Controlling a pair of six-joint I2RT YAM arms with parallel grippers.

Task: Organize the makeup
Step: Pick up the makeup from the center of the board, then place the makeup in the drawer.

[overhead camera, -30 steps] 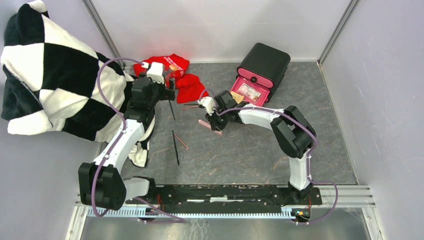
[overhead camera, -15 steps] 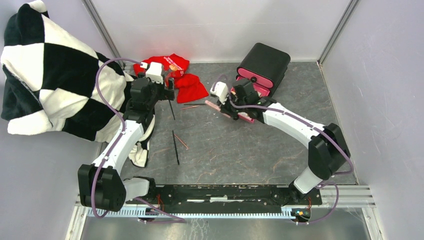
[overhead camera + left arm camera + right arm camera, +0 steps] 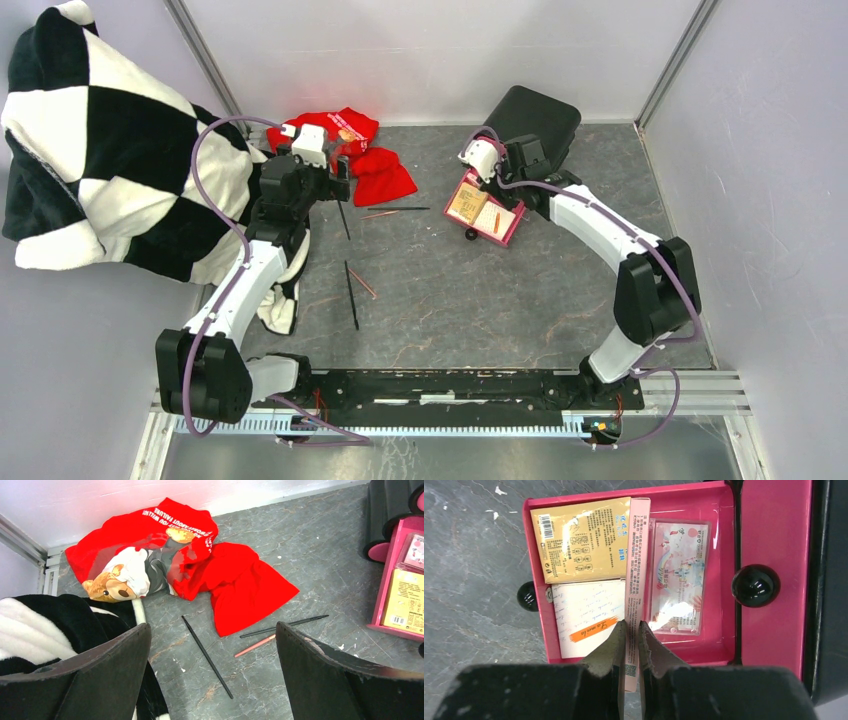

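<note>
Right hand (image 3: 632,630): shut tight on the pink stick (image 3: 637,560), one finger on each side of it
Pink stick: long and flat, it runs down the middle of the pink drawer (image 3: 624,502); its far end is at the back wall, and its near end goes over the front edge, between the fingers
Yellow packet (image 3: 581,540): flat in the drawer, on one side of the stick and touching it, at the end far from the hand
White card (image 3: 584,622): flat in the drawer, just beside the yellow packet, on the same side of the stick; it has an orange stripe on it
Pink picture packet (image 3: 676,575): flat in the drawer, on the other side of the stick
Pink drawer: open, in front of the black box (image 3: 535,115)
Left hand (image 3: 211,630): wide open, holding nothing, up above the bench (image 3: 450,300)
Black pencil (image 3: 206,656): lying on the bench under the left hand, just beside the red cloth (image 3: 200,565)
Thin black pencil (image 3: 285,626): on the bench near the tip of the red cloth, between the cloth and the drawer
Brown pencil (image 3: 255,645): on the bench, just beside the thin black pencil
Two more pencils: a second black one (image 3: 351,295) and a short brown one (image 3: 362,283) lie close together on the bench, nearer the arm bases
Blanket (image 3: 100,150): black and white, piled at the left side, next to the left arm
</note>
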